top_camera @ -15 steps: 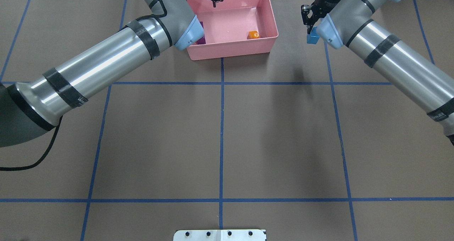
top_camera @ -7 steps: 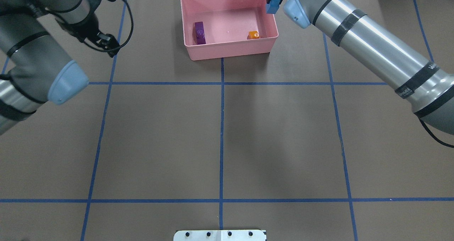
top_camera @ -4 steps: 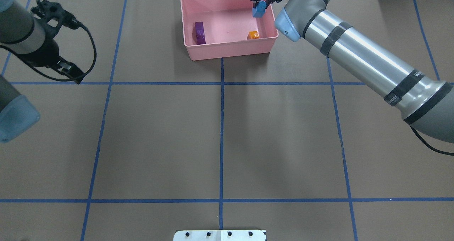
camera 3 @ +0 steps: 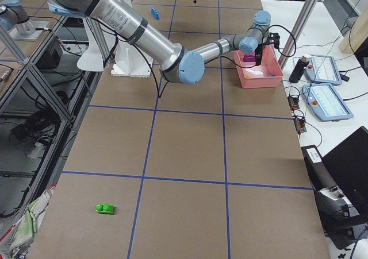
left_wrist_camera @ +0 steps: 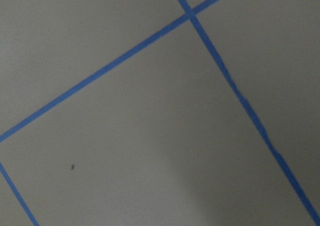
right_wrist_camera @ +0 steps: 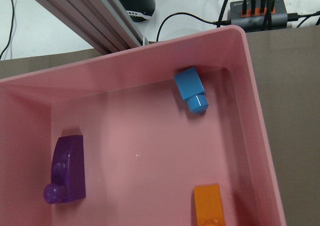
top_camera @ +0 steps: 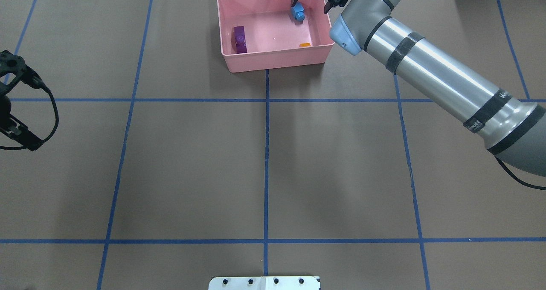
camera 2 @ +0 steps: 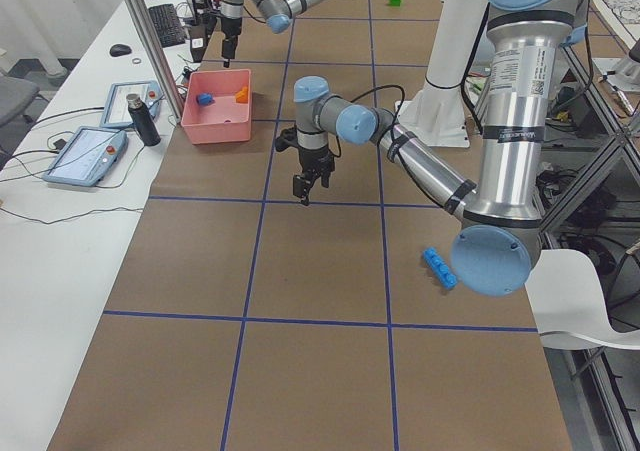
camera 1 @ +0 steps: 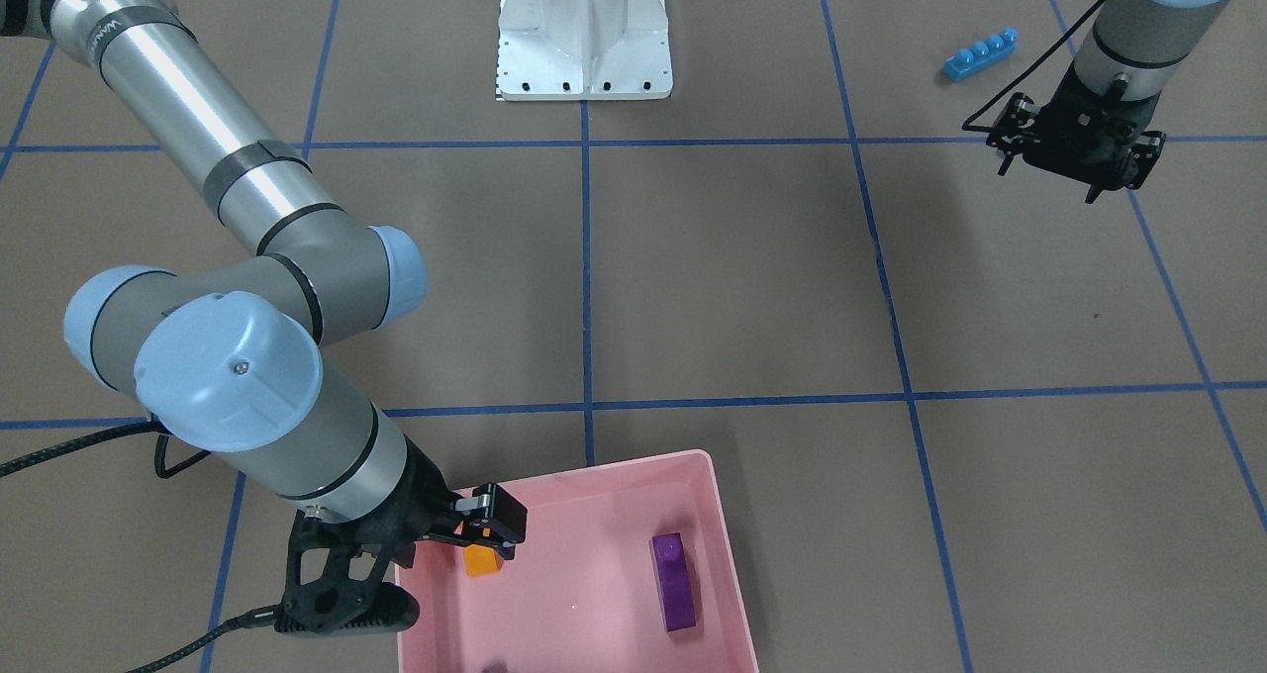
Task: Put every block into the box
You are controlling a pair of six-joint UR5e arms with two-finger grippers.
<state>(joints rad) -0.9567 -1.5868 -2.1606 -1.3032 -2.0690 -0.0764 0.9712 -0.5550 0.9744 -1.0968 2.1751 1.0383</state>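
the right pincer hangs over the pink box, fingers spread and empty. the small blue brick lies loose inside, by the box's far wall, with the purple brick and the orange brick. the long blue brick is well apart from the box, on the robot's left, slanted to the tape lines, with open surface around it. the left pincer, seemingly open, is nearer to it. the green brick lies far from the box.
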